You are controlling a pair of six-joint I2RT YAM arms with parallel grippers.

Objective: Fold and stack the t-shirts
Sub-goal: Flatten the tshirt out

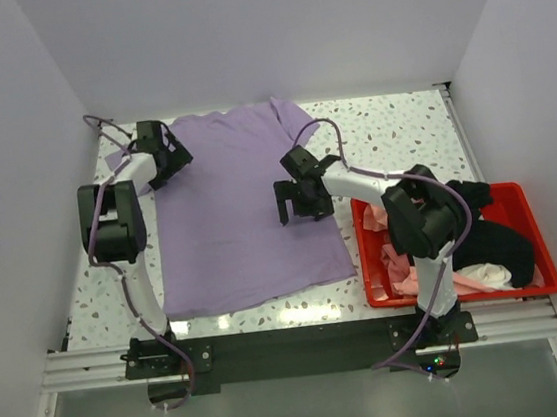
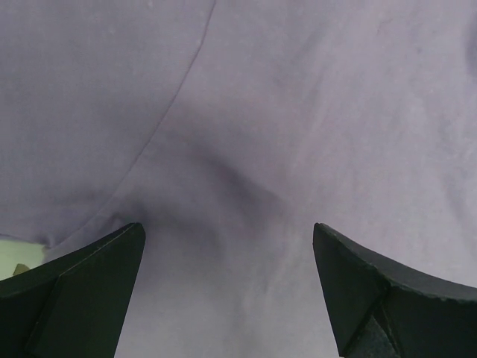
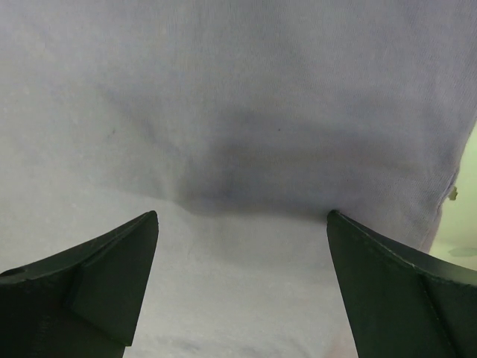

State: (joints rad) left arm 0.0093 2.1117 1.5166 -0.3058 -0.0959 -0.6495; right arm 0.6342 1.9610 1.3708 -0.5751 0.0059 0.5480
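Observation:
A large lavender t-shirt (image 1: 230,224) lies spread flat on the speckled table. My left gripper (image 1: 175,166) is open over its far-left shoulder, by the sleeve. In the left wrist view the gripper (image 2: 227,231) has its fingertips (image 2: 112,253) wide apart, low over the purple cloth (image 2: 298,112), near a seam. My right gripper (image 1: 297,213) is open over the shirt's right side. In the right wrist view the gripper (image 3: 242,216) has its tips on or just above the cloth (image 3: 238,89), near the shirt's right edge. Neither gripper holds anything.
A red plastic bin (image 1: 539,239) stands at the near right, holding crumpled salmon-pink (image 1: 398,267), black (image 1: 493,239) and white (image 1: 482,276) shirts. White walls enclose the table on three sides. Bare table shows far right (image 1: 400,129).

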